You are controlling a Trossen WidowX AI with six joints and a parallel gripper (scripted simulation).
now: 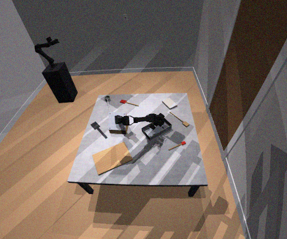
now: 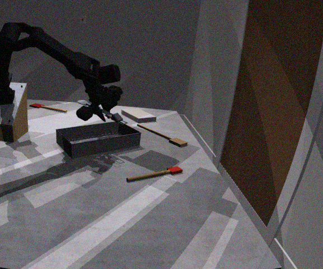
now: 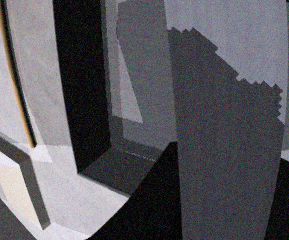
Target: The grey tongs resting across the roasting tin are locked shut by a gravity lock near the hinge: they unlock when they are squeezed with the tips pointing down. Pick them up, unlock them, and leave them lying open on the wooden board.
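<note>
Gripper (image 1: 156,125) (image 2: 103,114) (image 3: 203,150)'s clamped on the tongs (image 2: 116,116) (image 3: 229,125) above the tin (image 1: 160,133) (image 2: 103,145) (image 3: 81,100), so I'd lift well clear, point tips down, then squeeze.

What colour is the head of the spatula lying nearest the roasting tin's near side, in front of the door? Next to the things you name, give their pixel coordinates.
Red (image 1: 183,143) (image 2: 174,170); exterior view shows it best.

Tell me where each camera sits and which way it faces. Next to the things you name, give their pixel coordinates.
Top: high above, angled down over the table (image 1: 138,177); whole arm shows.
Exterior: beside the table, low, looking across it; arm and gripper (image 2: 99,115) show.
Wrist: on the arm, facing the tongs (image 3: 229,150) and roasting tin (image 1: 156,135) (image 2: 103,145) (image 3: 86,100); dark fingertip shows.
Top and exterior share arm and tin.
</note>
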